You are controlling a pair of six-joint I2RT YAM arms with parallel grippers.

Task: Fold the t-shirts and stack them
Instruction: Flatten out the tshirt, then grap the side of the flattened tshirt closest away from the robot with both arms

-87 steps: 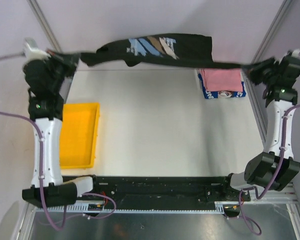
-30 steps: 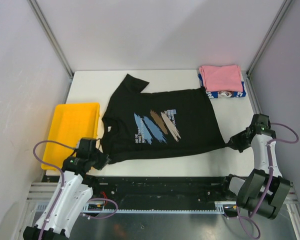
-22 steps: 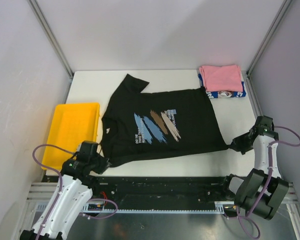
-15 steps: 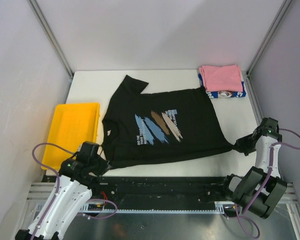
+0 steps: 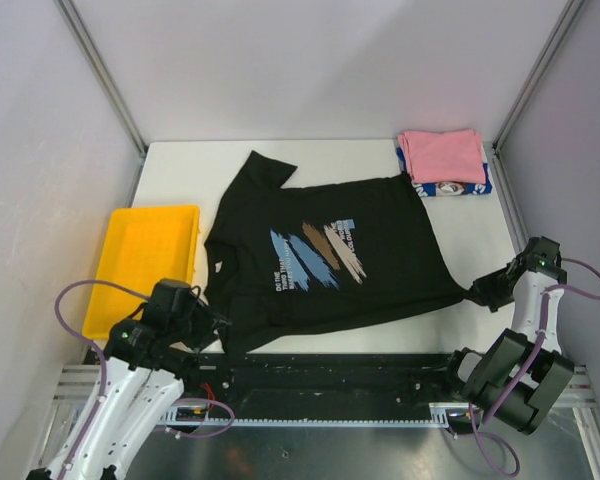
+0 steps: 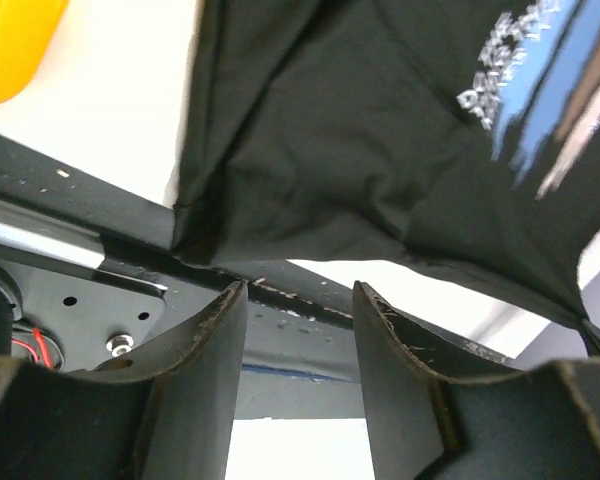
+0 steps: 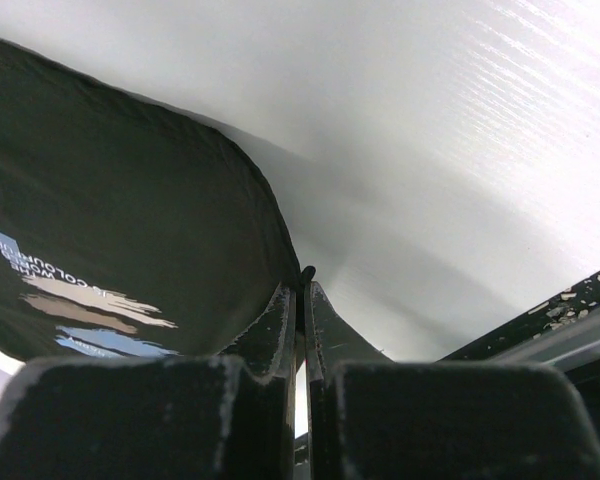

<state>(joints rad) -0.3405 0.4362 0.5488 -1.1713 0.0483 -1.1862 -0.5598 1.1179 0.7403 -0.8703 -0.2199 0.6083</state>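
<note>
The black shirt [image 5: 330, 260] lies spread, brush-stroke print up, near hem rumpled; its lettering is partly readable. The left gripper [image 6: 300, 293] gapes empty; the right gripper [image 7: 302, 285] clamps the shirt's edge.

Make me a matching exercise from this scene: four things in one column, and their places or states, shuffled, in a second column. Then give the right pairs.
Things:
1. black t-shirt
2. pink t-shirt
3. left gripper
4. right gripper

States:
A. folded, at the far right corner of the table
B. jaws apart, holding nothing
C. spread out, print up, in the middle of the table
D. shut on the edge of the black t-shirt

Pairs: 1-C, 2-A, 3-B, 4-D
</note>
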